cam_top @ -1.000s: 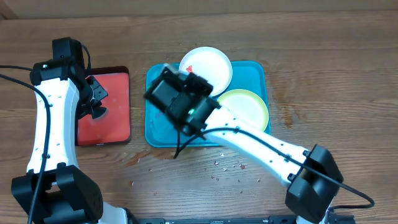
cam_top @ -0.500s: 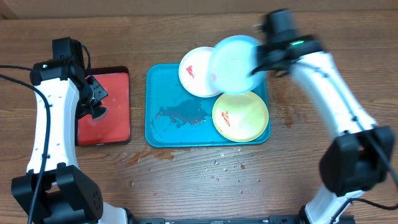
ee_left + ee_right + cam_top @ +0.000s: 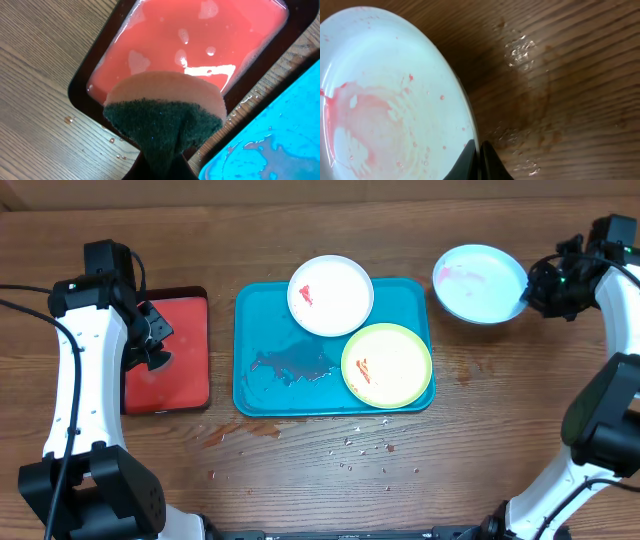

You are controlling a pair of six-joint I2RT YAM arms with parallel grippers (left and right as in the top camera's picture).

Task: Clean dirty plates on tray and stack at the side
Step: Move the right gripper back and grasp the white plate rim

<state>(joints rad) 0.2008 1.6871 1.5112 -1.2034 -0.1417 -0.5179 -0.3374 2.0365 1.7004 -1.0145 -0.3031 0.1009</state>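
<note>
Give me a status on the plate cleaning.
Done: nothing looks clean or stacked. In hand: the right gripper pinches the light blue plate by its rim, off the tray, pink smears on it; the left gripper holds the sponge. Left: the white plate and yellow-green plate, both red-smeared, on the tray.

Tray (image 3: 260,320) left half open; white plate (image 3: 331,295), yellow-green plate (image 3: 387,365) crowd right half.

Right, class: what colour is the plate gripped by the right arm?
Light blue plate with pinkish-red smears; the right wrist view shows it best.
</note>
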